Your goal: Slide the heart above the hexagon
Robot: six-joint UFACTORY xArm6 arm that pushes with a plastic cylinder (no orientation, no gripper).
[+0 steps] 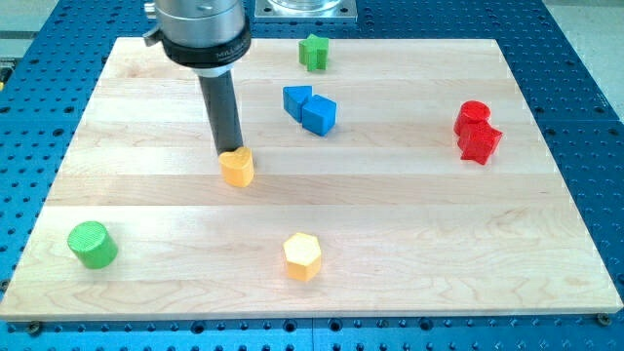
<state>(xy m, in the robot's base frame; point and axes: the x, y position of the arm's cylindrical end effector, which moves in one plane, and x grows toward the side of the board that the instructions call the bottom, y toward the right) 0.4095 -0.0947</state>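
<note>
An orange-yellow heart block lies left of the board's middle. A yellow hexagon block lies near the view's bottom, below and to the right of the heart. My tip stands at the heart's upper left edge, touching it or nearly so. The rod rises from there to the arm's dark round head at the view's top.
The wooden board also holds a green cylinder at the bottom left, a green star-like block at the top, two blue blocks together right of the rod, and two red blocks together at the right.
</note>
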